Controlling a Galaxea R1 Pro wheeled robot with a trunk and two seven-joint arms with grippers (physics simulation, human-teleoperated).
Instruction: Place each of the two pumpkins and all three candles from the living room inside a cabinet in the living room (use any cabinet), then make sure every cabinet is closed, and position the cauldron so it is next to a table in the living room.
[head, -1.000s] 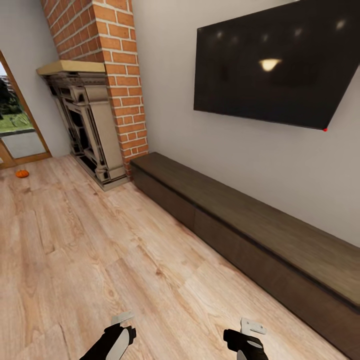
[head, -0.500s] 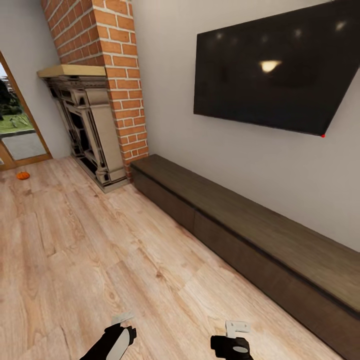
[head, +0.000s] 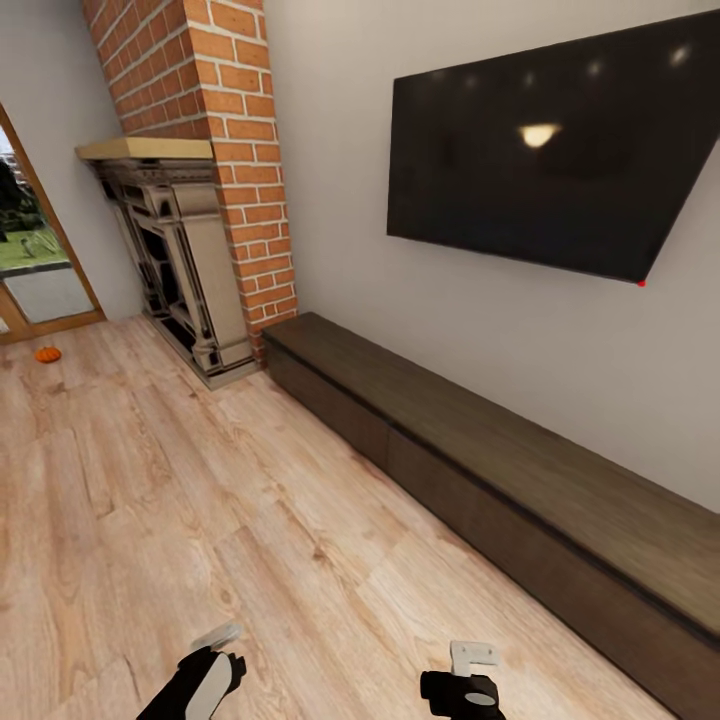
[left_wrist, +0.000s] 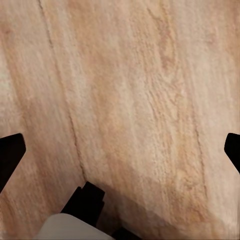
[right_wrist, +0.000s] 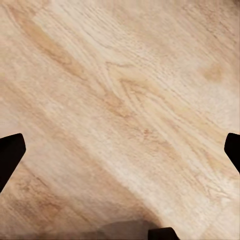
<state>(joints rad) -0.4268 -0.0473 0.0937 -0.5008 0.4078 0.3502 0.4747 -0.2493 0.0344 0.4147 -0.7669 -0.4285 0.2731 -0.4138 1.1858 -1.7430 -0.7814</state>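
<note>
Left gripper (head: 218, 634): spread wide, empty, low above the wood floor (head: 200, 500). Right gripper (head: 474, 655): likewise wide, empty. Pumpkin (head: 47, 354): one, on the floor far left, near the glass door (head: 35, 260). Fireplace (head: 175, 260): against the brick chimney (head: 215, 150). Cabinet (head: 480, 470): long, dark, fronts closed, along the wall under the television (head: 550, 150).

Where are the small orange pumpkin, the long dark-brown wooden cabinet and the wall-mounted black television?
small orange pumpkin (head: 47, 354), head view, middle of its body on the floor.
long dark-brown wooden cabinet (head: 470, 440), head view, its flat top.
wall-mounted black television (head: 550, 150), head view, centre of the screen.
</note>
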